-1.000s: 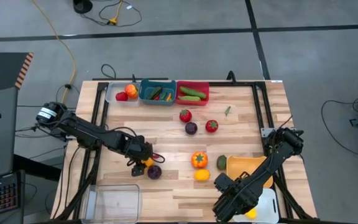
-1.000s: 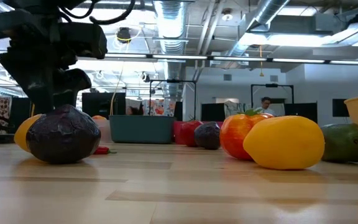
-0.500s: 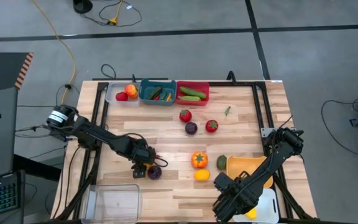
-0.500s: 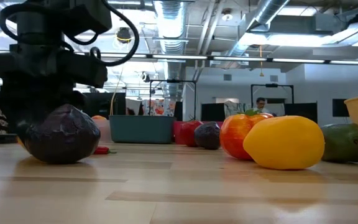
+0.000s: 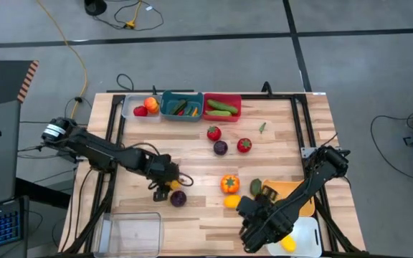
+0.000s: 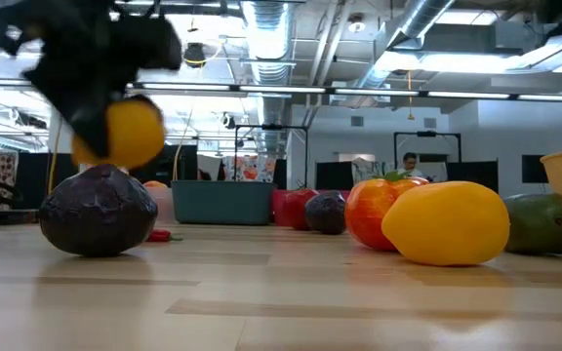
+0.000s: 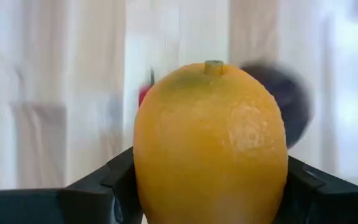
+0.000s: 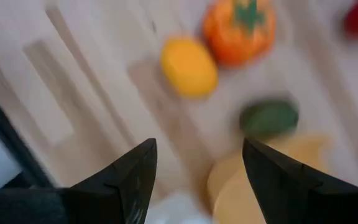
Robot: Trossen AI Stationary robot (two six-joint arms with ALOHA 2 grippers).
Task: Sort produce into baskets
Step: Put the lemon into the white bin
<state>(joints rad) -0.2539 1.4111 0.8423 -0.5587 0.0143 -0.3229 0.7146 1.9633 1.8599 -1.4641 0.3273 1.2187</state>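
My left gripper [image 5: 165,188] is shut on a yellow-orange lemon-like fruit [image 7: 210,143] and holds it in the air [image 6: 117,135] just above a dark purple fruit [image 6: 98,211] that rests on the table. My right gripper [image 8: 197,168] stands open and empty over the near right of the table [image 5: 252,213]. Beyond its fingers lie a yellow fruit [image 8: 189,67], an orange pepper [image 8: 239,28] and a green fruit [image 8: 269,118]. Pale grey [image 5: 129,112], teal [image 5: 181,115] and red [image 5: 221,116] baskets stand at the far edge. My left gripper pinches the yellow-orange fruit between its two fingers [image 7: 114,190], one on each of the fruit's long sides [image 7: 143,180]. The fingers slant down from above. The fruit's stem end [image 7: 214,65] points away from the gripper. The fruit hangs clear of the table.
Two red fruits [image 5: 214,133] [image 5: 244,145], a purple one [image 5: 221,147] and a small green piece [image 5: 262,127] lie mid-table. An orange-yellow basket [image 5: 296,195] and a white one [image 5: 308,231] stand at the near right, and a clear one [image 5: 131,233] at the near left.
My left gripper came down over the yellow-orange fruit beside the purple one, took hold of it and lifted it clear of the table. The purple fruit stayed in place. My right gripper turned about its wrist and shifted a little toward the table's left.
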